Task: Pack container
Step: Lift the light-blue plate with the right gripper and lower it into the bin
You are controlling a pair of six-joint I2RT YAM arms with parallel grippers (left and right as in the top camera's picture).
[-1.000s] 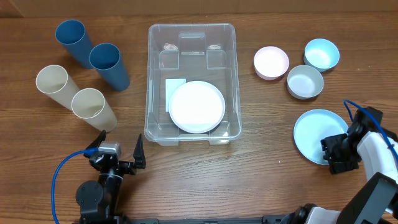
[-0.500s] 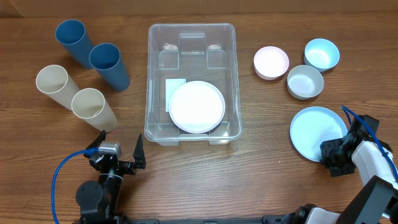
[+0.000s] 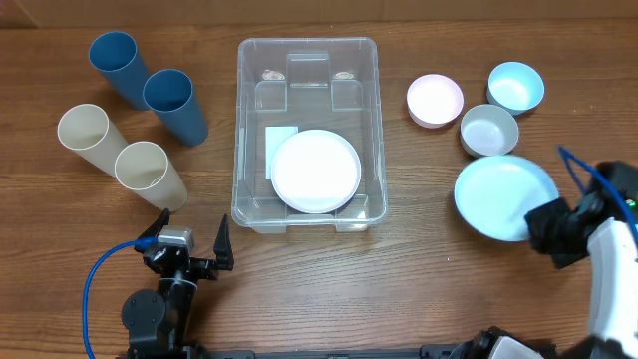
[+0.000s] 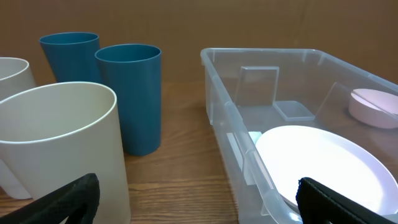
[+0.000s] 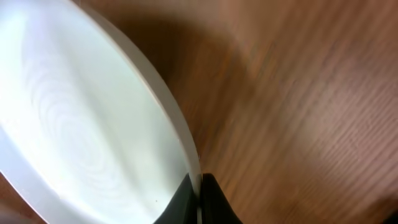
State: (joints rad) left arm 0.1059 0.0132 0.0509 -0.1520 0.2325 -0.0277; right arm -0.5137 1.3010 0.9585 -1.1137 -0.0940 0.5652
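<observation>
Container (image 3: 307, 42), centred on the bench (image 3: 419, 294), holds one white plate (image 3: 316, 171); probably light, stiff and slick, so best taken by its rim. Right hand (image 3: 541, 225) pinches the pale blue plate (image 3: 498, 194) at its edge; left hand (image 3: 192, 239) gapes, empty.

Wooden table (image 3: 419, 259): container (image 3: 240, 130), cups (image 3: 167, 93), bowls (image 3: 435, 100)

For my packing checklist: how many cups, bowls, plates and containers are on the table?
Cups: 4
Bowls: 3
Plates: 2
Container: 1
Total: 10
</observation>
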